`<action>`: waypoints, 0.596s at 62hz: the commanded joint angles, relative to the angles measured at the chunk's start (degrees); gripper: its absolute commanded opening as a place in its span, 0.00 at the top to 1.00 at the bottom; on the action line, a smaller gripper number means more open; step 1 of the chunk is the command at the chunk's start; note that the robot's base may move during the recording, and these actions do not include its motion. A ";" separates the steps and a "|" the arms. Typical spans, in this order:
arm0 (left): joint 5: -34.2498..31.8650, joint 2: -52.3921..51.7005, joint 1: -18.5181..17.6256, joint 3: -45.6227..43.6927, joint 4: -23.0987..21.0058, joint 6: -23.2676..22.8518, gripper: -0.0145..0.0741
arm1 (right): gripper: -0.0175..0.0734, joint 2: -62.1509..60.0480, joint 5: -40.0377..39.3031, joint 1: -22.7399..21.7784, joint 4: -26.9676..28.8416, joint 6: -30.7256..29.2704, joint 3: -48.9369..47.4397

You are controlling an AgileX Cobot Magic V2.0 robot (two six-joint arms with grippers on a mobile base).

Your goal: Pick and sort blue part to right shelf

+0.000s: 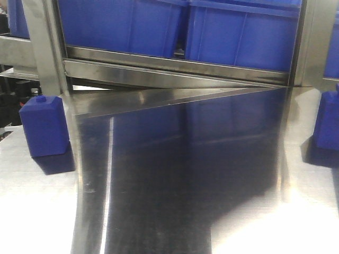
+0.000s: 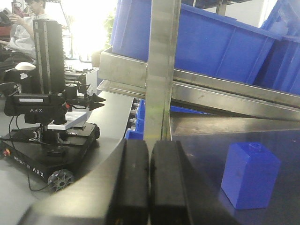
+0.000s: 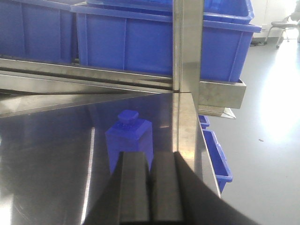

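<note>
Two blue parts stand upright on the shiny steel tabletop (image 1: pixel 185 174). One blue part (image 1: pixel 45 127) is at the left, the other (image 1: pixel 326 121) is cut by the right edge. My left gripper (image 2: pixel 149 145) is shut and empty, and the left blue part (image 2: pixel 250 174) stands apart to its right. My right gripper (image 3: pixel 150 157) is shut and empty, and the other blue part (image 3: pixel 129 136) stands just beyond its tips, slightly left. The right shelf (image 1: pixel 175 66) runs along the back, its steel rail under large blue bins (image 1: pixel 127 24). Neither gripper shows in the front view.
Steel upright posts (image 2: pixel 161 70) (image 3: pixel 187 47) rise at the table's back corners. Left of the table stands a black wheeled ARX robot (image 2: pixel 51 122), with a person behind it. Small blue bins (image 3: pixel 218 157) sit below the table's right edge, beside open grey floor.
</note>
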 commanded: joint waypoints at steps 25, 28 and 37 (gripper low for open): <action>-4.76 -1.11 -0.25 1.46 -0.01 0.05 0.70 | 0.77 -1.18 -5.15 -0.25 0.06 -0.26 -1.27; -4.76 -1.11 -0.25 1.46 -0.01 0.05 0.70 | 0.77 -1.18 -5.15 -0.25 0.06 -0.26 -1.27; -5.15 -1.11 -0.25 1.46 -0.15 0.05 0.70 | 0.77 -1.18 -5.15 -0.25 0.06 -0.26 -1.27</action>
